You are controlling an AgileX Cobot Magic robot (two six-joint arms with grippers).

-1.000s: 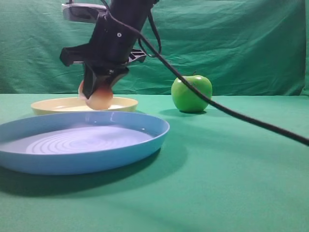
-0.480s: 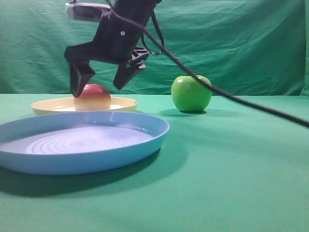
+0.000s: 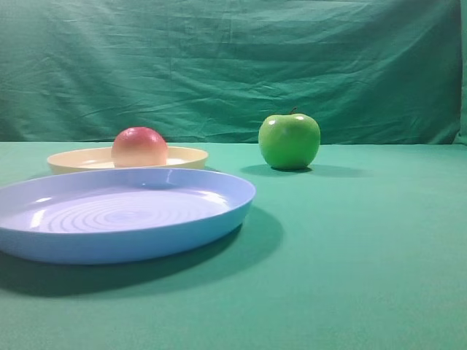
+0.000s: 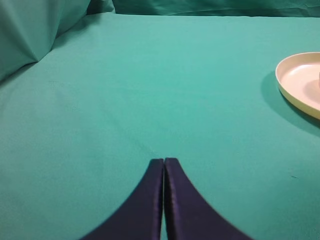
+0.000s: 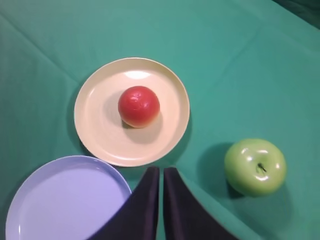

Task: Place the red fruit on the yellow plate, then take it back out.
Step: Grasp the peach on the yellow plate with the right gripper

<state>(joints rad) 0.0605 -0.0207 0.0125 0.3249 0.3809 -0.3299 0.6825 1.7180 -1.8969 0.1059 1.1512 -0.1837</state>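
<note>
Right end effector point(image 5: 158, 172) has let go, pulled up well above the tabletop point(image 3: 350, 240) and clenched empty, fingers pressed together; left end effector point(image 4: 163, 162) is clenched too, off to the side holding nothing. The rounded smooth red fruit point(image 5: 139, 106) now sits free near the middle of the shallow round pale-yellow plastic plate point(image 5: 95, 95), so placing looks done. Large light-blue ringed plate point(image 3: 146, 233) and glossy green apple point(image 3: 289, 141) sit nearby, untouched.
</note>
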